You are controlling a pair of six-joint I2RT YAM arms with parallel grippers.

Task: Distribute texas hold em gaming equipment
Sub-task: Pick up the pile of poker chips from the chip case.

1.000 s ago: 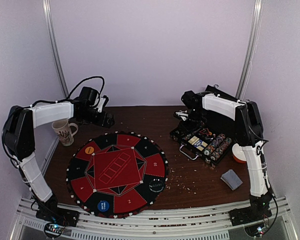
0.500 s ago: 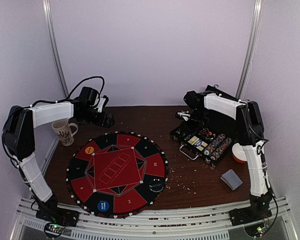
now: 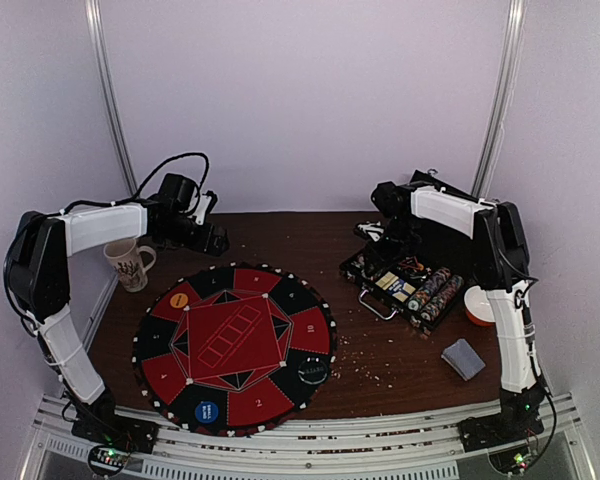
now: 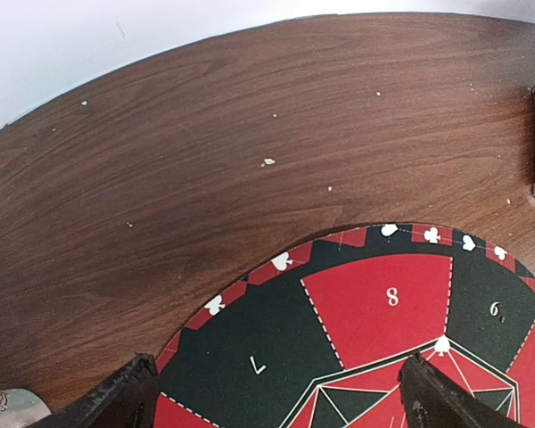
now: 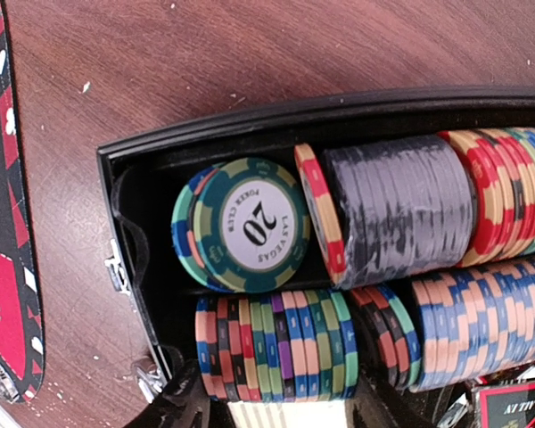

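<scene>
Top external: right tool (image 3: pixel 373 232) edged rightward above the case (image 3: pixel 352 268).

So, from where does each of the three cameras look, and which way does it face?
Top external: fixed above and behind the arm bases, facing down over the table; both arms show, with left gripper and right gripper.
Left wrist: above the table's far left, facing down at the mat and bare wood; its two fingers show at the bottom.
Right wrist: close over the open case, facing down at poker chips; its fingers show at the bottom edge.
Shared: the mat shows in all three views.
</scene>
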